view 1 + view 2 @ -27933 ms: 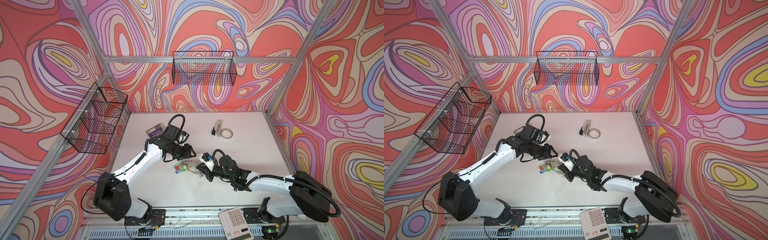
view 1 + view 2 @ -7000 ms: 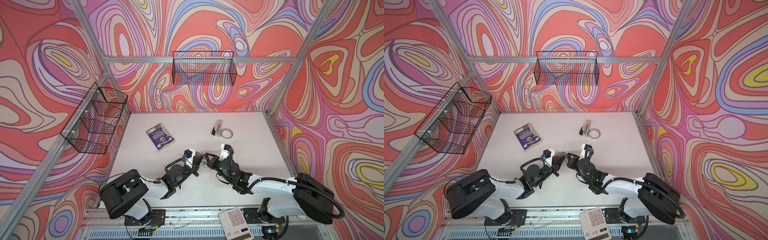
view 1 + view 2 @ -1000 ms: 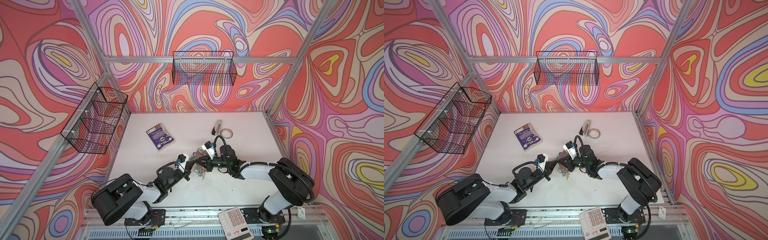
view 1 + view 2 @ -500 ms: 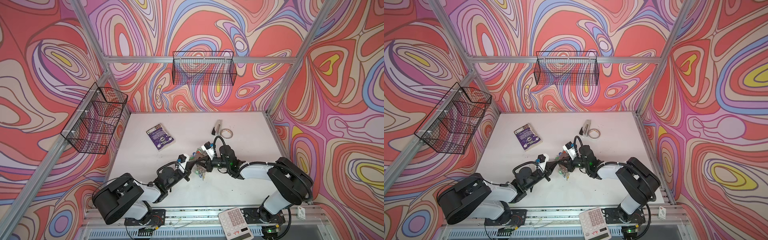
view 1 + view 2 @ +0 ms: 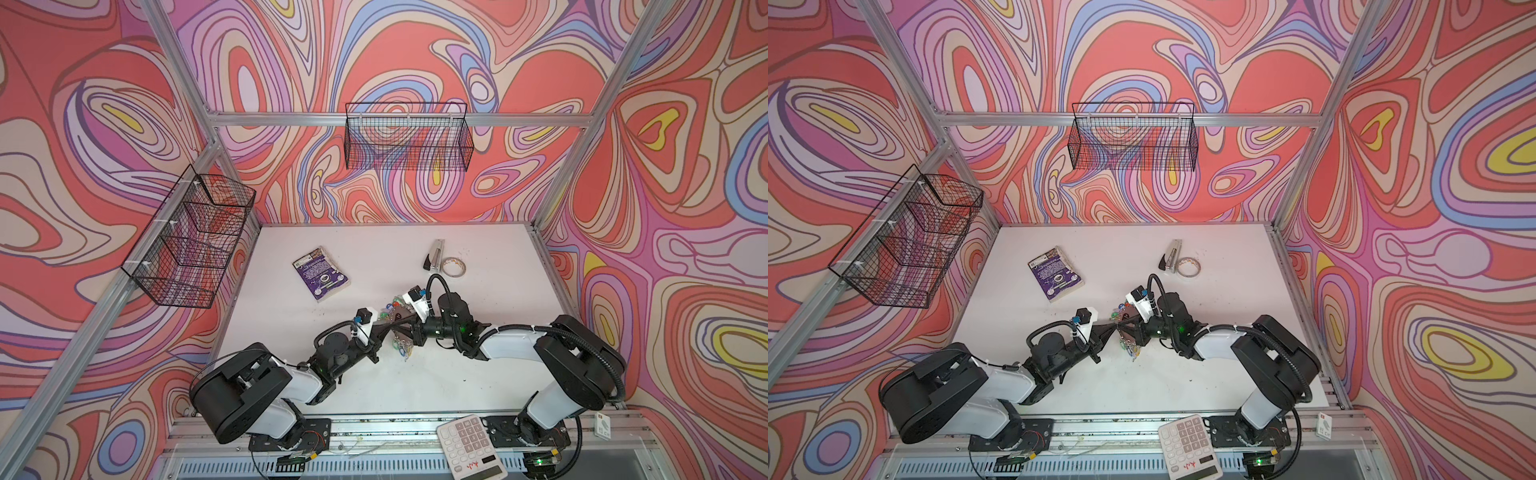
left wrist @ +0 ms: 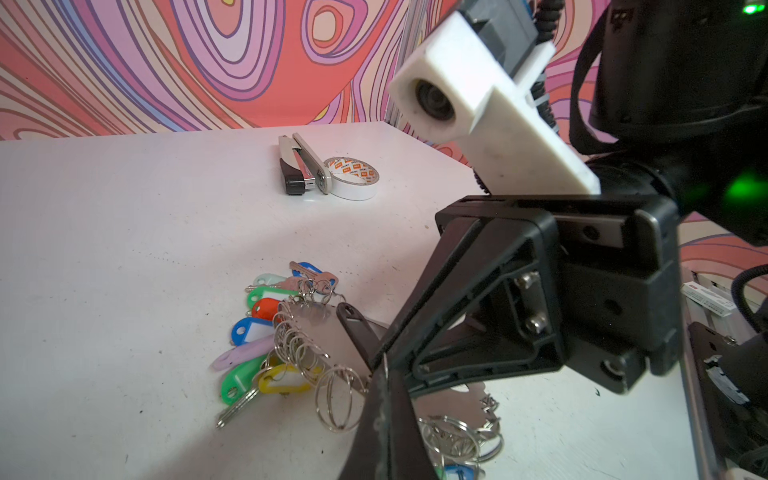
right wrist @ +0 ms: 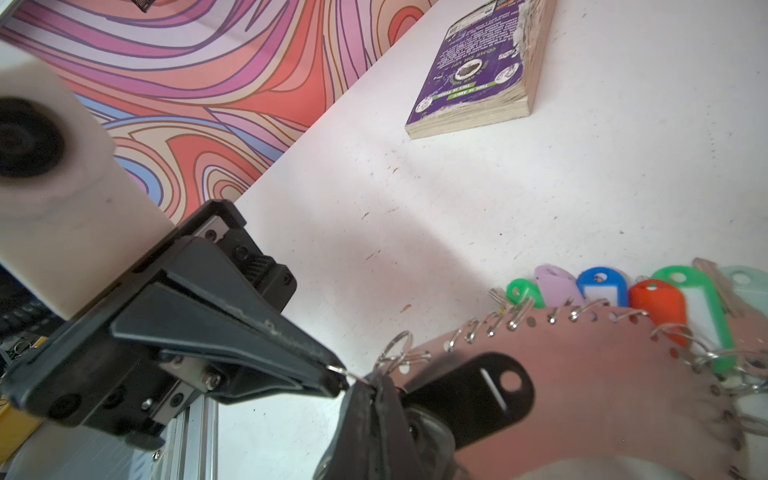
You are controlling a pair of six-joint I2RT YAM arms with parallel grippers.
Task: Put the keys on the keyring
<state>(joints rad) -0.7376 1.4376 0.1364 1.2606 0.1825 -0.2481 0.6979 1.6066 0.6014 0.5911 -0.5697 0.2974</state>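
Table point(image 5: 341, 397): keyring point(image 7: 602, 374) lies mid-table.
Left gripper point(image 7: 337, 379): from 8 o'clock, pinched tight on a small ring point(image 7: 351, 374).
Right gripper point(image 7: 370, 388): from 3 o'clock, clamped on the black-tagged key point(image 7: 478, 386) over the keyring.
Risk: thin ring may slip free, spoiling the threading.

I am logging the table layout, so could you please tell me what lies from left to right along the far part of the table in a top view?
Purple book → stapler → roll of tape.
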